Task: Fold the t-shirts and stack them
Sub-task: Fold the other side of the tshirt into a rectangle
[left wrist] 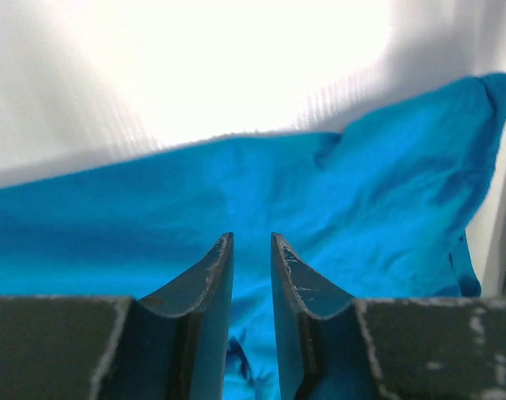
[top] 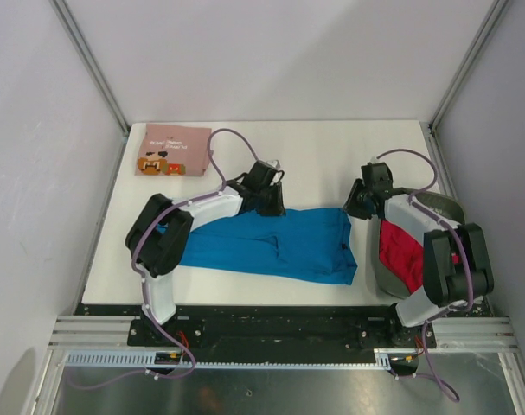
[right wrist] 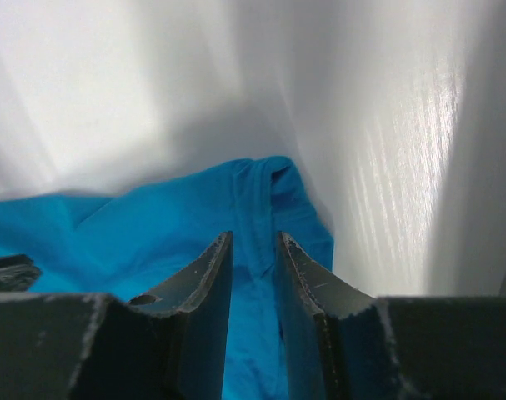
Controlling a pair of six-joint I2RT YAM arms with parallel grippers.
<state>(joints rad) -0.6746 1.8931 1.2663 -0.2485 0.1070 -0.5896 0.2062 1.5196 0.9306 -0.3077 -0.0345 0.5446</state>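
Left gripper [left wrist: 250, 237]: jaws pinched down to a slit, blue cloth below the gap. Right gripper [right wrist: 254, 236]: same slit, a hem ridge running straight below. Both look part open just above the blue t-shirt [top: 279, 246], which is spread across the table [top: 331, 156] between them. The pink t-shirt [top: 173, 149] sits folded at the far left corner and the red t-shirt [top: 400, 255] waits in the basket [top: 448, 207]. Danger: a thin bite slipping on one side would skew the fold, and the left arm over the cloth may drag it.

You're working in a lab test cell: plain pale walls [top: 37, 173] on aluminium frame posts [top: 89, 62] box in a white table [top: 314, 147], with a dark base plate [top: 279, 327] along its near edge.
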